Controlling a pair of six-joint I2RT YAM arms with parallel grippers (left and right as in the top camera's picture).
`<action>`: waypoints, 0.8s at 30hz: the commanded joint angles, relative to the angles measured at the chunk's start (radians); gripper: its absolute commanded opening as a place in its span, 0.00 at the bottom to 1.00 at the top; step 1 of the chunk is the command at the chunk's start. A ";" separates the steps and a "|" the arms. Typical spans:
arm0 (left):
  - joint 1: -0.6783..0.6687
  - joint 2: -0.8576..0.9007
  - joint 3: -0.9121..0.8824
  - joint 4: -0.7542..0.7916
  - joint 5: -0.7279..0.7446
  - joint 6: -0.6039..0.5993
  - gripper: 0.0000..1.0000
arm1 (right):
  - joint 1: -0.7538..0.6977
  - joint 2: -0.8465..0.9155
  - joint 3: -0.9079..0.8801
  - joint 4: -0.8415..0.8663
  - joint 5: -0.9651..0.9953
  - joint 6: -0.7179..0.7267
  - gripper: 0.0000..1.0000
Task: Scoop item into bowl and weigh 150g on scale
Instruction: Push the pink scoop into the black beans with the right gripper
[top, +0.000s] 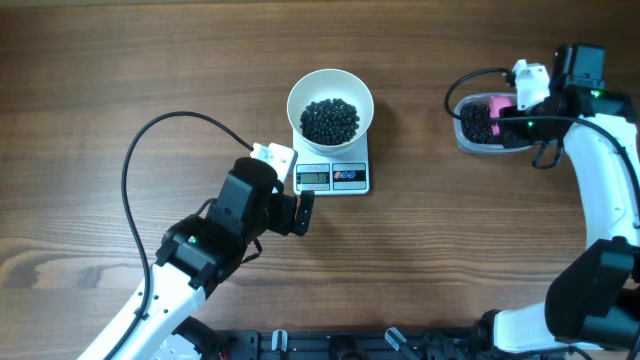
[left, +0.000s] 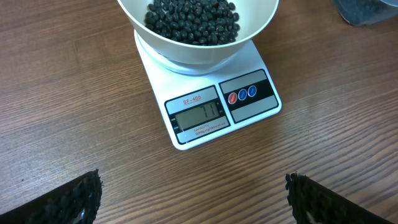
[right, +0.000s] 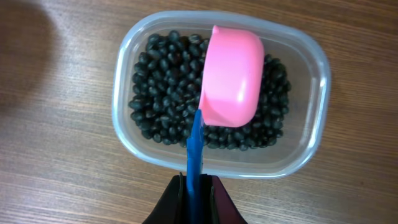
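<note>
Right gripper pinches the pink scoop by its handle, over beans in the tub, three o'clock of the bowl. I'd dig shallow; the bowl sits part-filled on the scale. Left gripper gapes empty at the scale's seven o'clock.

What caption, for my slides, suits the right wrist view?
Right gripper, jaws shut on a pink scoop, over beans in the clear tub.
</note>
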 joint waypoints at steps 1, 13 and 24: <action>0.005 0.001 -0.002 0.000 -0.013 0.019 1.00 | 0.029 0.031 -0.015 -0.002 -0.018 -0.013 0.04; 0.005 0.001 -0.002 0.000 -0.013 0.019 1.00 | 0.028 0.031 -0.015 -0.050 -0.123 -0.080 0.04; 0.005 0.001 -0.002 0.000 -0.013 0.019 1.00 | 0.025 0.031 -0.015 -0.067 -0.145 -0.101 0.04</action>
